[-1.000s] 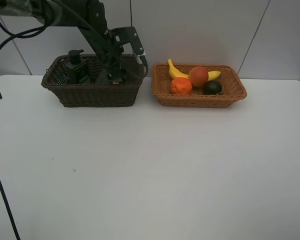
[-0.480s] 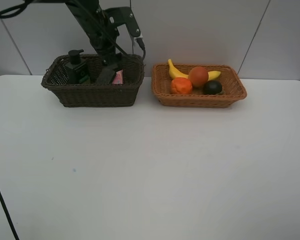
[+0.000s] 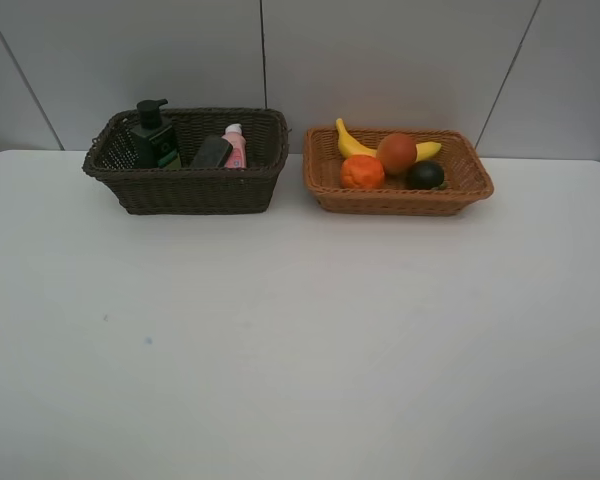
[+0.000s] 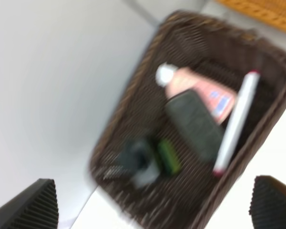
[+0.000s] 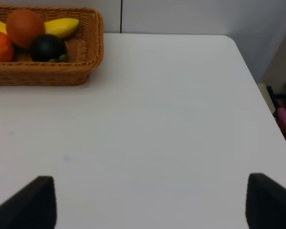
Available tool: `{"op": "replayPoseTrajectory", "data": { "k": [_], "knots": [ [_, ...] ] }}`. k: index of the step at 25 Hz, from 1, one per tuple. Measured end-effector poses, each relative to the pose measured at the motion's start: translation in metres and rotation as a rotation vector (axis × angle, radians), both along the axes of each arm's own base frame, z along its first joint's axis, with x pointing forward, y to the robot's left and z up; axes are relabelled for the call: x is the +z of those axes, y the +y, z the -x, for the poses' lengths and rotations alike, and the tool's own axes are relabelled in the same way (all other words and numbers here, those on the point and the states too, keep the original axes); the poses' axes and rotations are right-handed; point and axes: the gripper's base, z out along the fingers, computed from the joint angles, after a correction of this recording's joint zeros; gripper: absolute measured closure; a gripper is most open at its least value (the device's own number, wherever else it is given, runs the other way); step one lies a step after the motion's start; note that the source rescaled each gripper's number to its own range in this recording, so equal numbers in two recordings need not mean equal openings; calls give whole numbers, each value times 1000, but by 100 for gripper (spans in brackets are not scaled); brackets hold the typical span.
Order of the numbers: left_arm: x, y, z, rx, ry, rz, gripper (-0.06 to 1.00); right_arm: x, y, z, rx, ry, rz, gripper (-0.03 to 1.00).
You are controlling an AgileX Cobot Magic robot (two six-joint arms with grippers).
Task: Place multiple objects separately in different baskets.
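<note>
Spanning the frame, bare across its near half: white table [image 3: 300,340]. Standing side by side along its far edge, just apart: dark basket [image 3: 185,190] on the left and tan basket [image 3: 400,198] on the right.

Sitting inside the dark basket: pump bottle [image 3: 152,135] upright at the left end, eraser [image 3: 211,152] leaning beside it, pink bottle [image 3: 235,146] touching the eraser, white cap up. Lying along one long wall of the same basket, seen blurred from the left wrist only: marker [image 4: 237,123], beside the pink bottle [image 4: 200,90] and the eraser [image 4: 195,125].

Resting in the tan basket: banana [image 3: 352,143] curving along the back, ball fruit [image 3: 397,152] against it, tangerine [image 3: 362,172] in front to the left, green fruit [image 3: 425,175] in front to the right.

Hanging above the dark basket, spread wide and gripping nothing: left gripper [image 4: 152,202]. Held back toward the near side, well short of the tan basket [image 5: 47,71], likewise released and empty: right gripper [image 5: 150,202].
</note>
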Motion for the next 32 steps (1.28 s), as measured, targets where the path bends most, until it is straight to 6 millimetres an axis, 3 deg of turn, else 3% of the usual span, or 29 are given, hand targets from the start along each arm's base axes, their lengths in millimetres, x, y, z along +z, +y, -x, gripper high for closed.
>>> {"op": "replayPoseTrajectory", "data": {
  "k": [5,8,12,15,20,26,32],
  "knots": [
    [55,44,72,177,-94,13,-5,0,0,0,0,0,0,-3],
    [74,68,113,279,-187,58,-5,0,0,0,0,0,0,-3],
    [81,101,168,365,-290,56,-5,0,0,0,0,0,0,-3],
    [73,121,210,409,-337,91,-5,0,0,0,0,0,0,-3],
    [36,150,272,494,-386,183,-5,0,0,0,0,0,0,-3],
    [-34,169,319,618,-380,230,-5,0,0,0,0,0,0,-3],
    [-87,163,356,756,-370,322,-5,0,0,0,0,0,0,-3]
  ]
}}
